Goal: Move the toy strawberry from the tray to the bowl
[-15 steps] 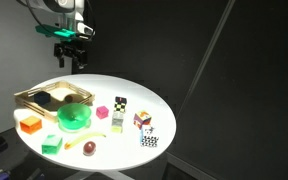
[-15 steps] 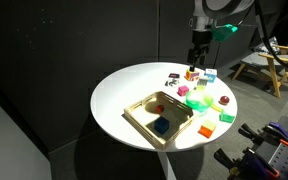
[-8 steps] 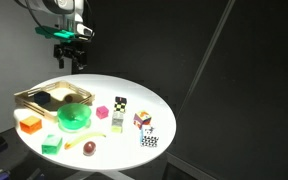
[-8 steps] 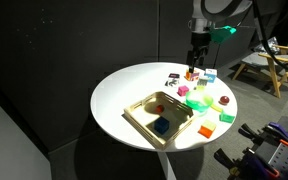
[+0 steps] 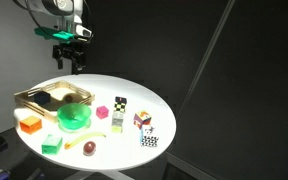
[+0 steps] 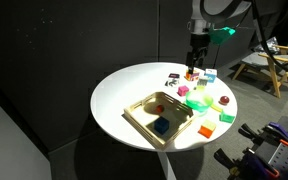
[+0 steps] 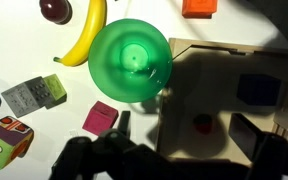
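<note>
We see the end effector [image 5: 69, 62] in the upper left of an exterior view, hanging high above the far edge of the round white worktop [image 5: 144, 95] and touching nothing. Its fingers stand spread apart, released, with nothing between them. In the wrist view the end effector [image 7: 169, 162] shows as dark shapes along the bottom edge, with a wide gap between the fingers.

The toy strawberry [image 7: 203, 125] lies inside the tray [image 7: 224, 47], in the lower right part of the wrist view, in shadow. A blue thing [image 7: 256, 88] also lies in the tray, above and to the right of the strawberry and apart from it. In an exterior view the toy strawberry [image 6: 160, 108] is a small red dot near the middle of the tray [image 6: 142, 129], with the blue thing [image 6: 161, 125] just below it in the frame.

The bowl [image 7: 131, 58] sits upright at the upper middle of the wrist view, just left of the tray. Its rim is close against the wooden rim, but we cannot tell whether they touch. In both exterior views the bowl [image 5: 74, 117] [image 6: 197, 102] stands beside the tray [image 5: 29, 102].

Around the bowl in the wrist view, a banana [image 7: 87, 35] curves along its upper left, a dark red ball [image 7: 54, 9] sits at the top edge, an orange block [image 7: 199, 7] lies at the top right, and a pink block [image 7: 100, 117] rests just below the bowl.
</note>
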